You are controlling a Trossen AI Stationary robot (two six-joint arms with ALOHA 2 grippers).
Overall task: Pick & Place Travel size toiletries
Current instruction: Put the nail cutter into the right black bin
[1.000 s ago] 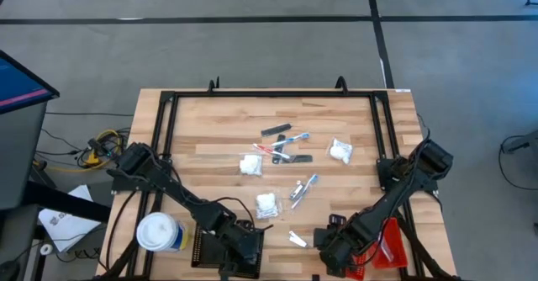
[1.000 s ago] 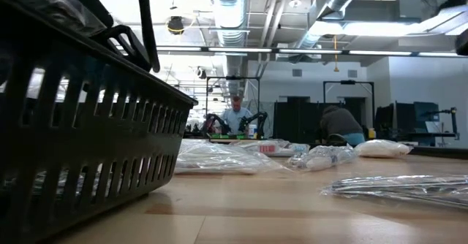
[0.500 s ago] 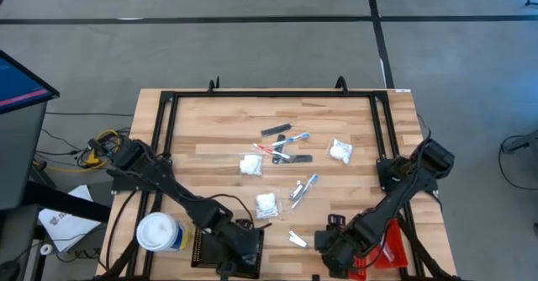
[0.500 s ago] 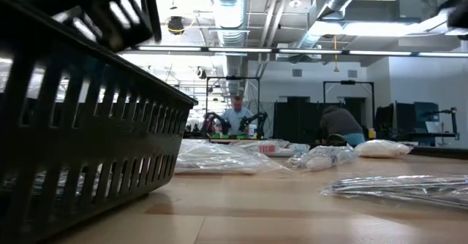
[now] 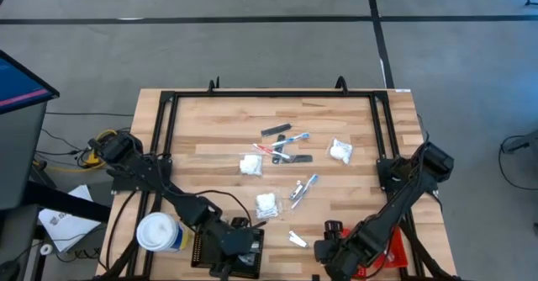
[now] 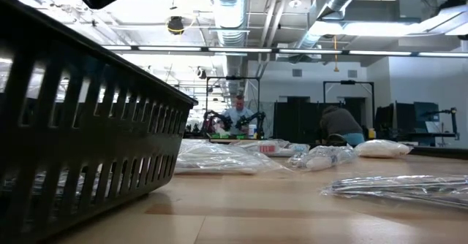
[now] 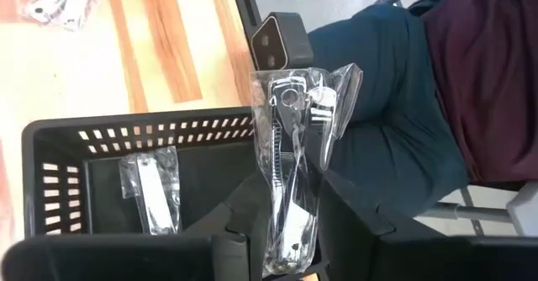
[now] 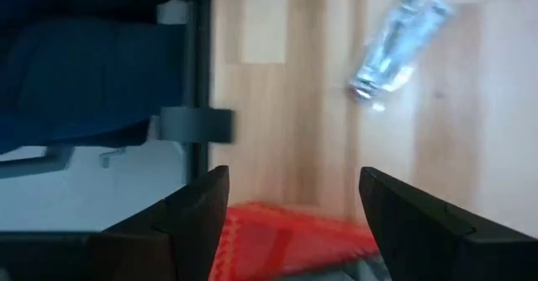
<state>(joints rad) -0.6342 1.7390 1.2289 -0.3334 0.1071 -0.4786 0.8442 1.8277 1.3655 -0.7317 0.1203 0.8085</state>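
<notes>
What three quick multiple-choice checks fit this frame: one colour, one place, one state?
1. The tray by the right gripper is:
A black
B red
C blue

2. The left gripper is:
A over the black tray
B over the red tray
C at the table's far edge

3. The left gripper's jaws are:
A open and empty
B shut on a white puffy packet
C shut on a clear packet

Answers:
1. B: red ribbing shows between the open, empty right jaws.
2. A: the left wrist view looks down into the black tray, where one packet already lies.
3. C: the clear packet with a shiny item inside stands clamped between them.
</notes>
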